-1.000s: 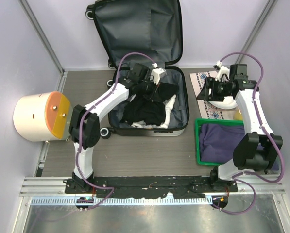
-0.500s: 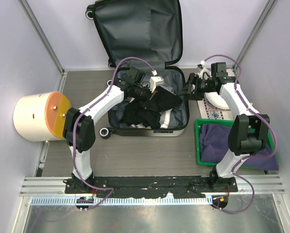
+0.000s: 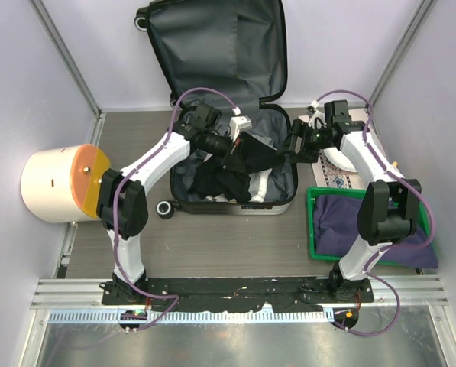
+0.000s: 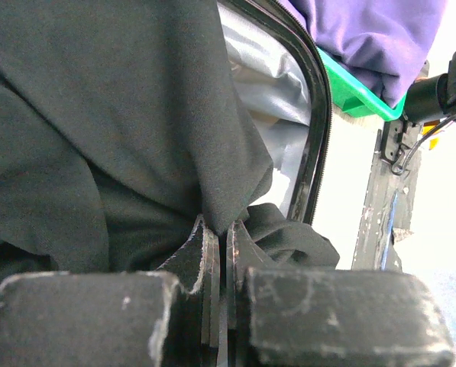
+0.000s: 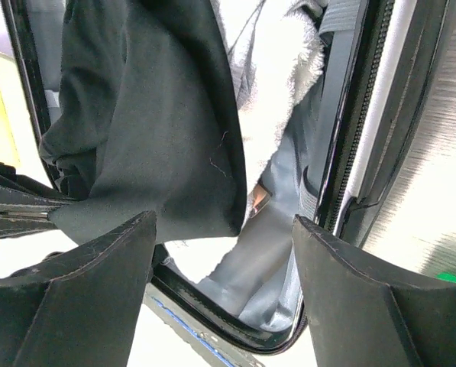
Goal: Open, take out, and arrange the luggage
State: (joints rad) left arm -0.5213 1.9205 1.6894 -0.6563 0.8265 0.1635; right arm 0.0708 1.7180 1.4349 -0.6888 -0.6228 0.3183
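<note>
One wrist-cam-only detail: L jaws tight on black cloth (image 4: 121,115).

Nothing readable in any view: no legible text, label, brand or number. The luggage (image 3: 212,46), upper middle of the overhead frame, shows dark lining and black and white clothes. The mat (image 3: 338,181), right of centre, carries an ornamental pattern but no letters. Both wrist views show cloth and lining, no print.
</note>
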